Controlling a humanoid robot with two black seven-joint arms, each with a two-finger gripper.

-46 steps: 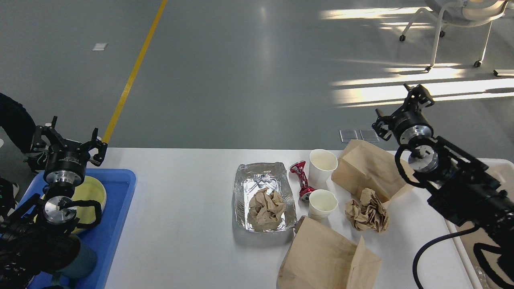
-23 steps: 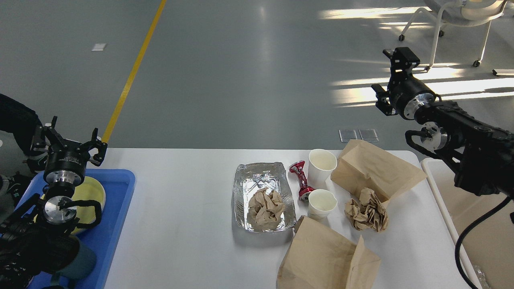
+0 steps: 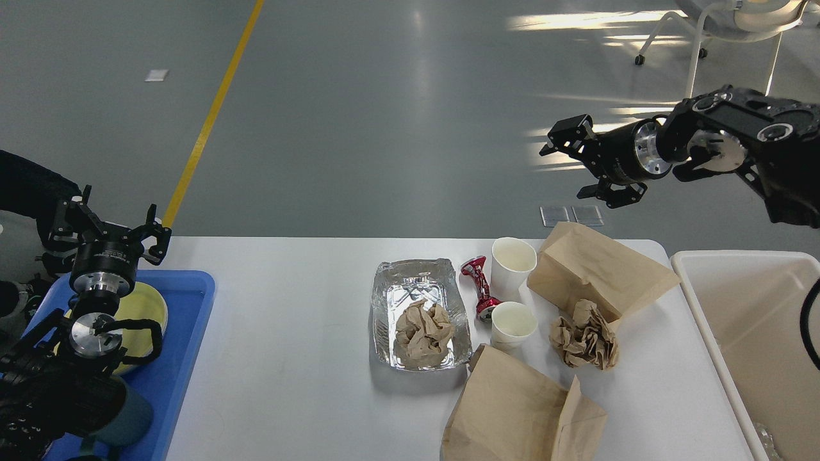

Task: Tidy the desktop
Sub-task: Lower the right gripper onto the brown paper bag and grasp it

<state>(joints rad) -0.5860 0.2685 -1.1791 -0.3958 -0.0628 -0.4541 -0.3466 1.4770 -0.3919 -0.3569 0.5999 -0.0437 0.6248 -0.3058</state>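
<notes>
On the desktop (image 3: 288,358): we count bags, cups, can, foil tray (image 3: 419,314) uncleared | both our grippers spread, empty | tidying barely begun.

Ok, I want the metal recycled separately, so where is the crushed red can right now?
In the head view the crushed red can lies right of centre on the desktop, between the foil tray on its left and the two white paper cups on its right.

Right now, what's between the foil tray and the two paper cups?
In the head view, a crushed red can lies between the foil tray and the paper cups.
</notes>
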